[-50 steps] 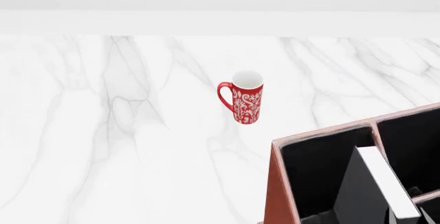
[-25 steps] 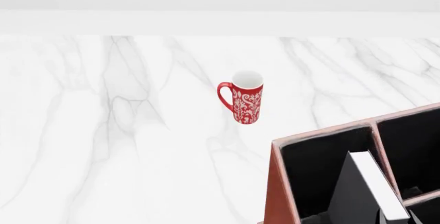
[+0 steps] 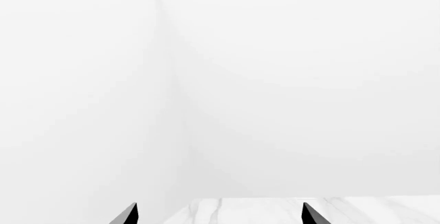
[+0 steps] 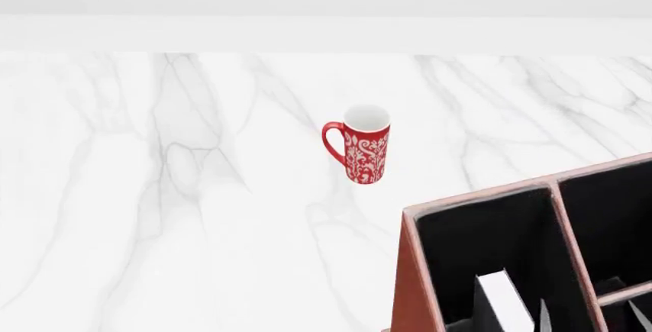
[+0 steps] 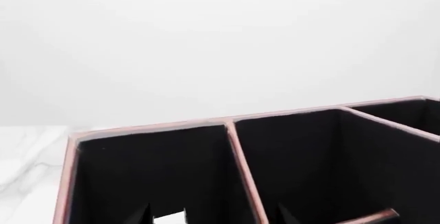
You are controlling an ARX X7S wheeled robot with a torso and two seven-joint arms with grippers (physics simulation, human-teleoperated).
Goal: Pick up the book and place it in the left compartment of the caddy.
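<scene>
A: One book [image 4: 503,301] on show, black covers and a white page edge, and it sits low inside the left compartment [image 4: 479,248] of the caddy [image 4: 408,278], only its top corner in the head view

B: One caddy too, reddish-brown walls and black lining. I count three sections in the head view: the big left one, one behind the divider to its right, and a small one at the lower corner

A: And one mug [image 4: 363,144], red with a white pattern, upright on the marble bench [image 4: 153,195], well apart from the caddy

B: Right pincer [image 5: 213,219]? The right wrist view gives two dark tips at the bottom edge with a sliver of white page edge between them. Whether they press the book or stand off it, I cannot tell

A: Left pincer [image 3: 218,214] shows two black tips with a wide gap, nothing between them, facing a blank white wall with the bench edge just below
</scene>
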